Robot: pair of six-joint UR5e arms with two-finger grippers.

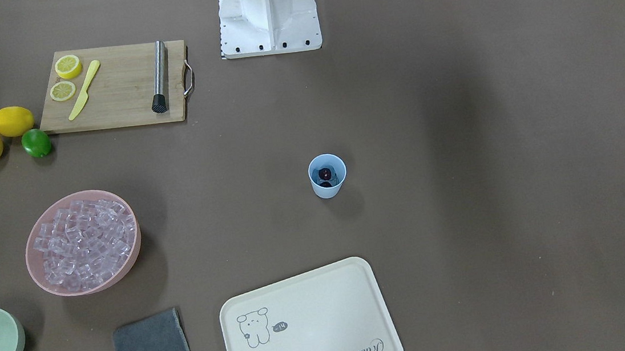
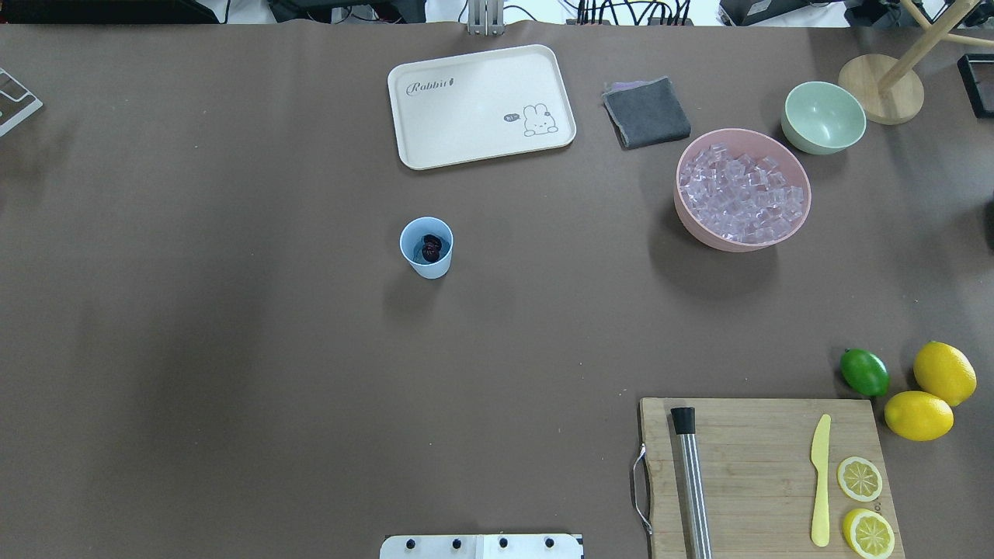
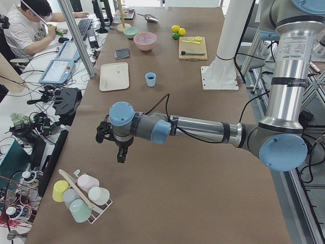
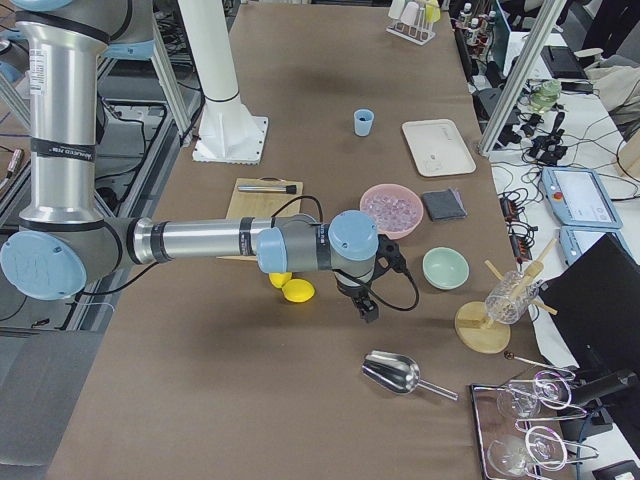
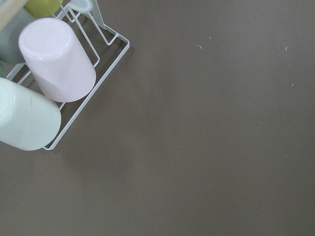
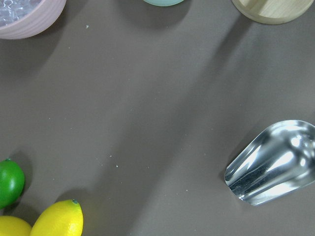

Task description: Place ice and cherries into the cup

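Exterior left shows the left gripper (image 3: 121,155) pointing down from a level, outstretched arm (image 3: 203,129). The right gripper (image 4: 368,308) hangs likewise, and whether either is open cannot be told. In the cup (image 2: 429,269) sit the cherries (image 2: 432,247); the ice (image 2: 742,194) fills the pink bowl (image 2: 714,237).

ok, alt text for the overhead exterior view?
A light blue cup holding dark cherries stands mid-table, with no robot arm in view. To its right a pink bowl is heaped with ice; a cream tray lies beyond the cup and a cutting board with lemon slices sits bottom right.
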